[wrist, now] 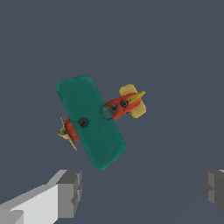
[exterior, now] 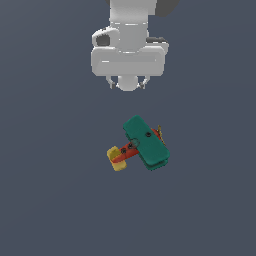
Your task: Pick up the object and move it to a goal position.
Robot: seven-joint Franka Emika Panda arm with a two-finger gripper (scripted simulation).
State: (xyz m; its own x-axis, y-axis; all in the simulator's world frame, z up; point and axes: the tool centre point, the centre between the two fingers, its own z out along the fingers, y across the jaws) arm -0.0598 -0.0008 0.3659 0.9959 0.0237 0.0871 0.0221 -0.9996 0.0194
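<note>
Jaws spread wide and empty, toy biplane (exterior: 141, 143) (wrist: 96, 117) lying apart on grey floor (exterior: 50, 200)

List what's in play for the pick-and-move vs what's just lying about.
In play:
- biplane, flat on the surface, not held
- gripper, open, apart from the biplane

Lying about:
- nothing else in either view, only the plain grey surface; no goal marker shows

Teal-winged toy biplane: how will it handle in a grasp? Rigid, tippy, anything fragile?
The teal-winged, red-bodied toy biplane looks rigid, likely moulded, so it probably won't flex. Its broad flat wings should give the open jaws parallel faces, though smooth ones may slip. The thin yellow propeller looks the most fragile part; best avoid squeezing there.
</note>
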